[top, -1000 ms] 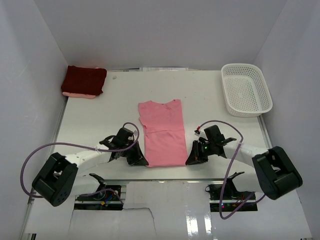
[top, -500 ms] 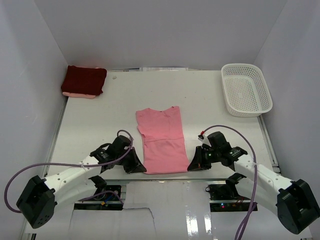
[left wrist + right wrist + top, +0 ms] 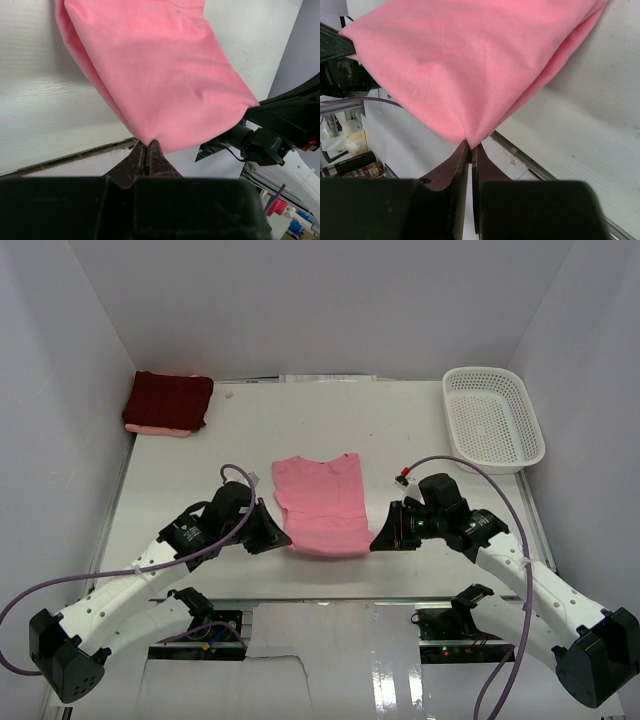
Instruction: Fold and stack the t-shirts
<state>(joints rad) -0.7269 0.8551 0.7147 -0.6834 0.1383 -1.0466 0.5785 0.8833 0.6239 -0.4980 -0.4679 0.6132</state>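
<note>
The left tool squeezes tight on one near corner of the pink shirt on the tabletop, the right tool squeezes the other, and the lifted hem likely needs laying over the top half next.

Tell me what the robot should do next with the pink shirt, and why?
Probably carry the hem forward to the collar and lay it down. The left gripper and right gripper pinch the pink shirt's near corners, raised off the table, fold unfinished.
</note>
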